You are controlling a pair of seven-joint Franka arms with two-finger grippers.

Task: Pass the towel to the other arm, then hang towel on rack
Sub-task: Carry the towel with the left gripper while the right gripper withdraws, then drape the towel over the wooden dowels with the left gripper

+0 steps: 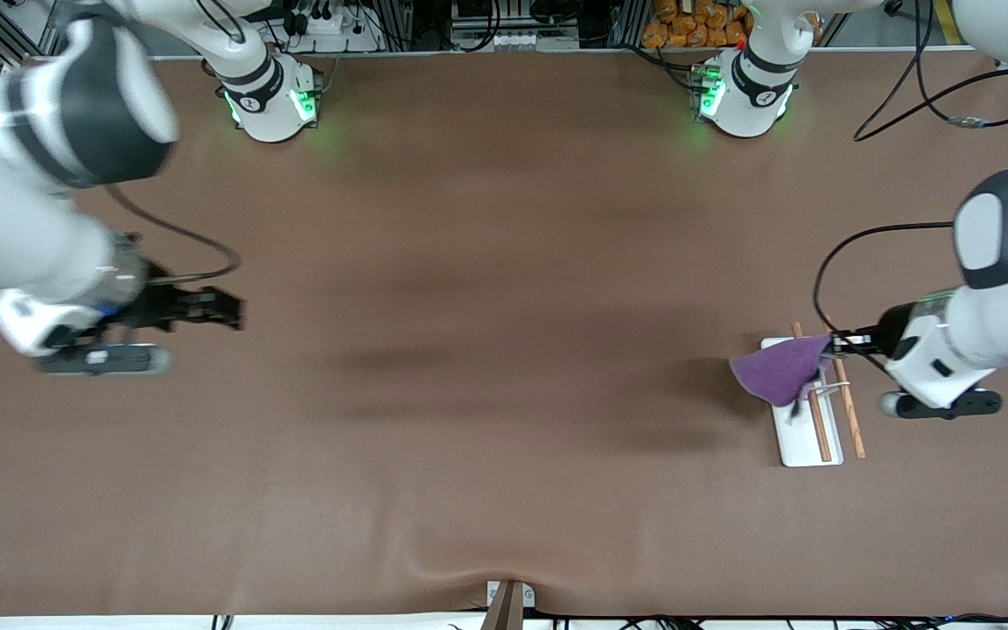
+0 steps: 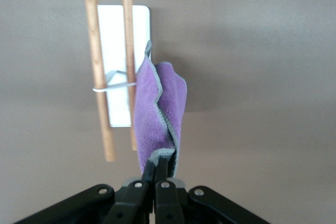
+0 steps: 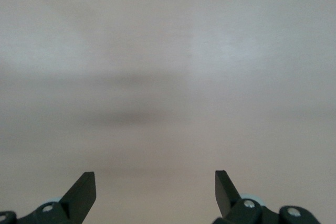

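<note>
With the handover apparently done, the left pincer (image 1: 835,345) gripped the towel (image 1: 782,368) over the rack (image 1: 806,437), hanging still pending, while the right pincer (image 1: 228,311) moved released over the counter (image 1: 486,350).

I count: one towel (image 1: 780,369), one rack (image 1: 806,437) (two wooden rods (image 1: 819,426), one crossbar (image 2: 113,87)), two grippers, one table (image 1: 486,350).
</note>
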